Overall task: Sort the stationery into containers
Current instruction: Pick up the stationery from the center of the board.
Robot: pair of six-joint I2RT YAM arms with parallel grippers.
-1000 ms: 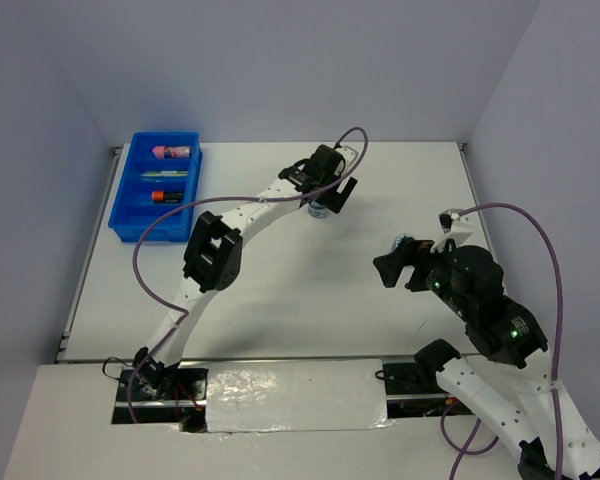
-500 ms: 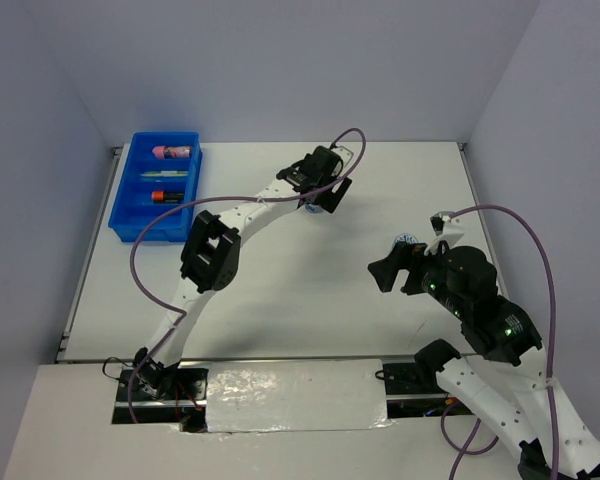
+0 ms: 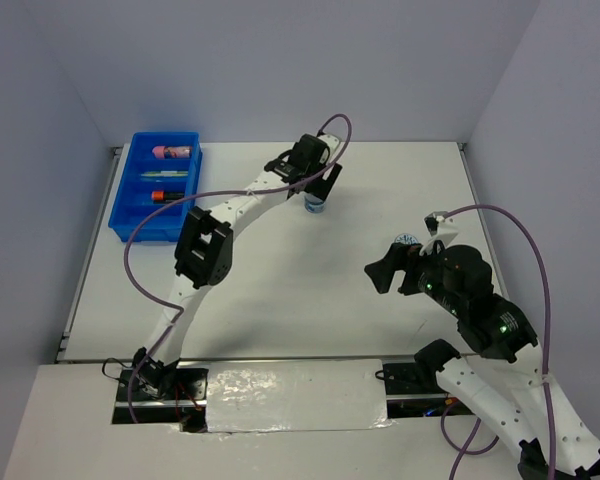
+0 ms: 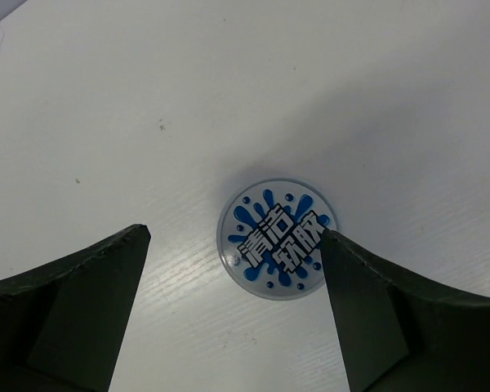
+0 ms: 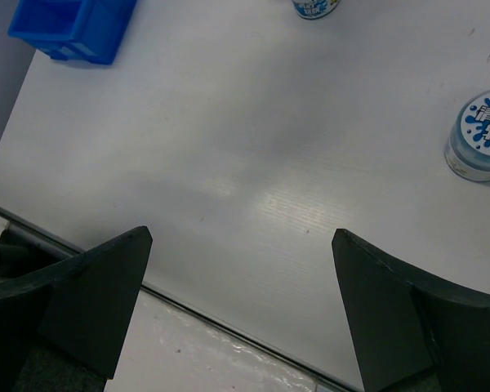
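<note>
- Two round blue-grey plastic discs are still out on the white table (image 3: 310, 290) — the left hand (image 4: 233, 237) has just swung over the first disc (image 4: 276, 238), which lies between its spread fingers.
- Right hand (image 5: 242, 234) is spread and empty; the other disc (image 5: 482, 135) lies ahead to its right.
- A grasp looks next — the bright blue divided plastic tray (image 3: 120, 200) is well off to the left hand's left.

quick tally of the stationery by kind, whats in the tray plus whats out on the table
round patterned discs, on the table: 2
pink cylinder, in the blue tray: 1
thin pen, in the tray: 1
black marker, in the tray: 1
total: 5
</note>
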